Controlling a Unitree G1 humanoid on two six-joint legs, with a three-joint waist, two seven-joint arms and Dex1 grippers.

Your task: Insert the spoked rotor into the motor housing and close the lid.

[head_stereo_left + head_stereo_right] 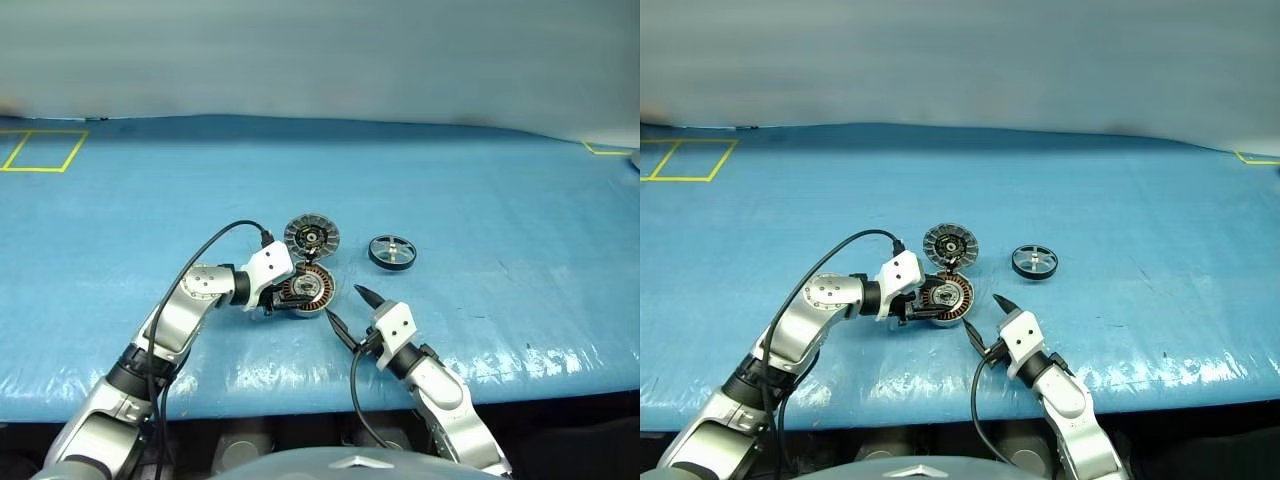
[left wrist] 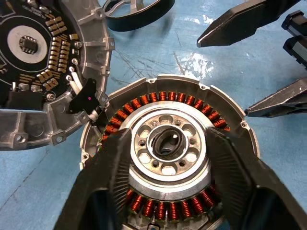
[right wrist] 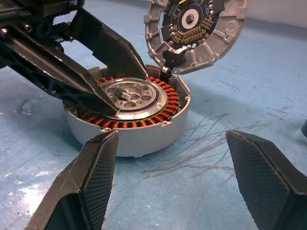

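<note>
The motor housing [image 1: 307,289] sits on the blue table, its copper windings and silvery centre facing up. My left gripper [image 1: 292,294] reaches in from the left, its fingers [image 2: 114,175] spread open on either side of the centre hub, holding nothing. The lid [image 1: 311,236] leans tilted at the housing's far edge, inner face with dark centre showing, joined to it by short wires. The spoked rotor [image 1: 393,251] lies flat to the right, apart from both. My right gripper [image 1: 350,313] is open just in front and to the right of the housing, empty.
A blue cover [image 1: 500,200] spreads over the table, with its front edge close to my arms. Yellow tape marks lie at the far left [image 1: 45,150] and far right [image 1: 605,149]. Black cables loop over both wrists.
</note>
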